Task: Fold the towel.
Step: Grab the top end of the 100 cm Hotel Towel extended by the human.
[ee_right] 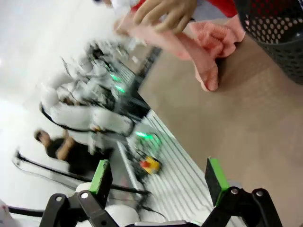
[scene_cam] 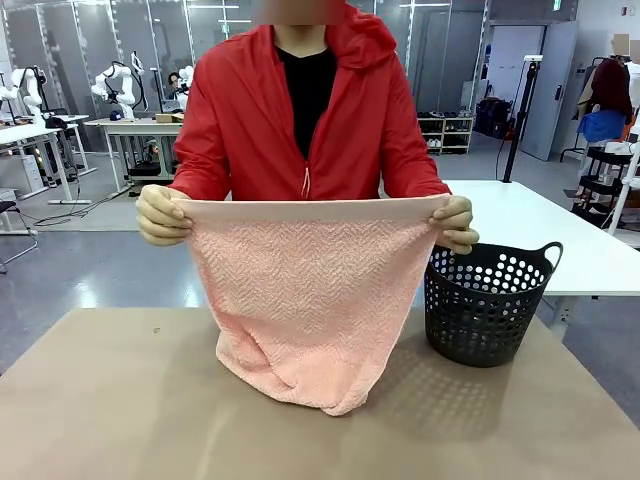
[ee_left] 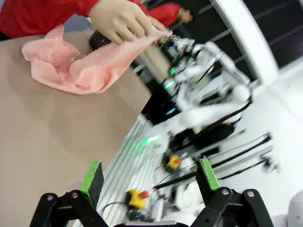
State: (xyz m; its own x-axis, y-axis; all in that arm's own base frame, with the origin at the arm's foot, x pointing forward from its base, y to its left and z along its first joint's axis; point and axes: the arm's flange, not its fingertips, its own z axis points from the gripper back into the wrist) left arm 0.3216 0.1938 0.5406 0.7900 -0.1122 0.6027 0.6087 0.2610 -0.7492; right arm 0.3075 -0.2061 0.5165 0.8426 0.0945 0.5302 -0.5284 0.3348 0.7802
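A person in a red jacket holds the salmon-pink towel (scene_cam: 305, 300) up by its two top corners, one hand (scene_cam: 160, 214) at each end, above the brown table (scene_cam: 120, 400). Its lower end bunches on the tabletop. The towel (ee_left: 71, 66) hangs from a hand far ahead of my left gripper (ee_left: 150, 177), which is open with nothing between its green pads. The towel (ee_right: 199, 47) also lies well beyond my right gripper (ee_right: 160, 175), open and empty, near the table's edge.
A black perforated basket (scene_cam: 490, 300) stands on the table right of the towel, its wall seen as basket (ee_right: 279, 33) in the right wrist view. The other arm's white base (ee_left: 199, 90) lies beyond the table edge. White tables stand behind the person.
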